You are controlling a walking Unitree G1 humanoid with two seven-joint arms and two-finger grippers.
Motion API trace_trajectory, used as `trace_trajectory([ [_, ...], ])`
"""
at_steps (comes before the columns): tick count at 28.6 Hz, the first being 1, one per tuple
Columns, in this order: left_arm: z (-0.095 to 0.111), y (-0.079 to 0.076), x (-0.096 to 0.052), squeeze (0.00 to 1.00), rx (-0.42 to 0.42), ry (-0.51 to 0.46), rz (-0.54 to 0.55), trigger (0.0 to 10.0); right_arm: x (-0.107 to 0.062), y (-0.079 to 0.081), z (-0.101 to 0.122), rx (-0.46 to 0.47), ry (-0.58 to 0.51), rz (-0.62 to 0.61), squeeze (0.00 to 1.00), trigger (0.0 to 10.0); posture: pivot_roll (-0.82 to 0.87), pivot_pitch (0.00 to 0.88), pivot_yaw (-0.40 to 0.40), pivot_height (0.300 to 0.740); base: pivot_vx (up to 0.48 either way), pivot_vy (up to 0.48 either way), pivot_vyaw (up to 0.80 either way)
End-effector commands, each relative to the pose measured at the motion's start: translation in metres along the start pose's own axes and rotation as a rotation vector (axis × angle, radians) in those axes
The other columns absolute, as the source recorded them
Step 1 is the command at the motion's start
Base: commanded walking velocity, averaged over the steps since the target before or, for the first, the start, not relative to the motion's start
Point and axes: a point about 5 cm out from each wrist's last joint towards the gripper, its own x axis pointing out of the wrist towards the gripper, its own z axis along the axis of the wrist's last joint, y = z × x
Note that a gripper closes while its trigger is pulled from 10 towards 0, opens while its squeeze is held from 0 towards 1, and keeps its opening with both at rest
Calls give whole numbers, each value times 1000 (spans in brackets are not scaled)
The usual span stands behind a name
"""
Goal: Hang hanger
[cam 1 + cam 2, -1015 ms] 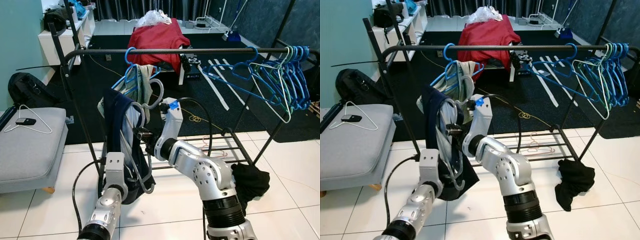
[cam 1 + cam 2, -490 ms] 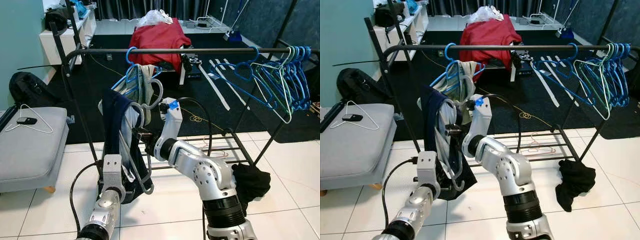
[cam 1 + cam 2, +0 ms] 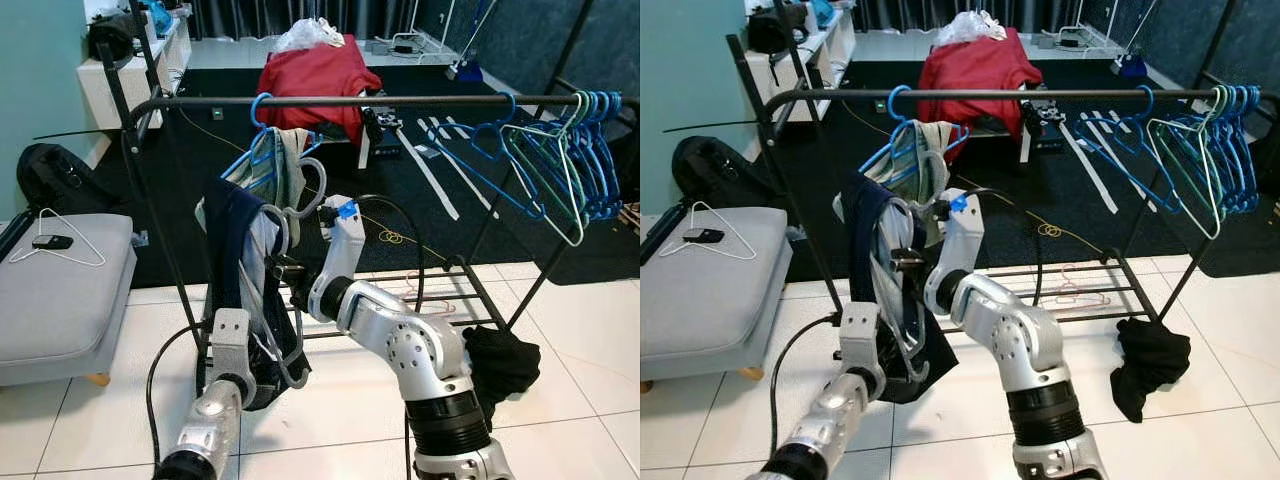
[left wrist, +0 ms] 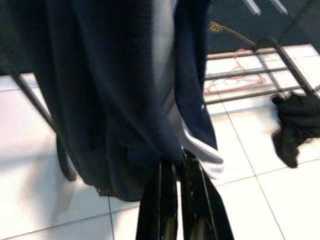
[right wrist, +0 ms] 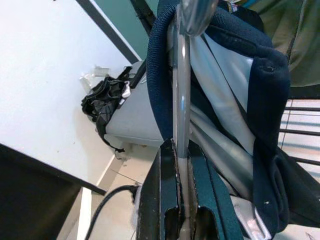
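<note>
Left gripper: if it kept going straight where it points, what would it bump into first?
The left gripper already meets the hem of the dark blue garment hanging straight ahead of it, so that cloth comes first. Past it, probably the rack's leg, though depth is unclear.

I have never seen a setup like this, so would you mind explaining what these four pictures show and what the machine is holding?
This is a humanoid robot with two silver arms, each ending in a hand of two long black fingers. The two wide pictures come from a stereo camera on its head, looking down at its own arms. The two close pictures come from cameras on its wrists, looking along the fingers.

The right hand is shut on a grey hanger that carries a dark blue garment. The left hand grips the bottom of that garment.

Behind stands a black clothes rail with blue hangers. On the tiled floor lie a dark cloth and, to the robot's left, a grey cushioned bench.
</note>
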Motion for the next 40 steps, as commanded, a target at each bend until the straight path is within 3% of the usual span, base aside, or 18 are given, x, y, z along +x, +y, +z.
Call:
trace_trajectory([
  [1,-2,4,-9,0,15,32,-95,0,3,12,6,11,-49,36,0,10000,20,131,-2,740,0,0,0],
  [2,-2,4,-9,0,15,32,-95,0,3,12,6,11,-49,36,0,10000,20,131,-2,740,0,0,0],
  [3,3,7,-20,0,36,41,-194,0,3,9,4,8,-47,22,0,10000,26,132,-4,740,0,0,0],
  [6,7,7,-29,0,47,52,-271,0,3,7,3,4,-45,12,0,10000,30,132,-6,740,0,0,0],
  [7,17,8,-44,0,52,61,-380,0,4,4,1,1,-41,0,0,10000,41,133,-10,740,0,0,0],
  [8,17,8,-44,0,52,61,-380,0,4,4,1,1,-41,0,0,10000,41,133,-10,740,0,0,0],
  [9,26,7,-56,0,54,68,-465,0,4,2,-1,1,-38,-8,0,10000,48,132,-12,740,0,0,0],
  [10,26,7,-56,0,54,68,-465,0,4,2,-1,1,-38,-8,0,10000,48,132,-12,740,0,0,0],
  [11,36,3,-66,0,53,73,-543,0,5,0,-2,0,-35,-14,0,10000,52,130,-14,740,0,0,0],
  [13,36,3,-66,0,53,73,-543,0,5,0,-2,0,-35,-14,0,10000,52,130,-14,740,0,0,0],
  [15,53,-12,-80,0,43,76,-687,0,7,-3,-5,-9,-31,-28,0,10000,57,124,-16,740,0,0,0],
  [17,60,-20,-85,0,31,70,-752,0,7,-5,-7,-25,-30,-42,0,10000,57,123,-16,740,0,0,0],
  [21,68,-27,-88,0,12,61,-803,0,8,-10,-10,-48,-32,-70,0,10000,56,120,-16,740,0,0,0],
  [27,99,-45,-100,0,-87,8,-952,0,5,-36,-24,-147,-61,-219,0,10000,58,109,-12,740,0,0,0],
  [32,107,-43,-109,0,-63,42,-977,0,1,-45,-31,-205,-63,-264,0,10000,59,98,-8,740,0,0,0],
  [36,125,-53,-99,0,-151,-32,-949,0,0,-49,-33,-188,-81,-299,0,10000,59,92,-6,740,0,0,0],
  [40,128,-64,-96,0,-183,-16,-975,0,2,-50,-30,-157,-117,-322,0,10000,56,96,-2,740,0,0,0],
])
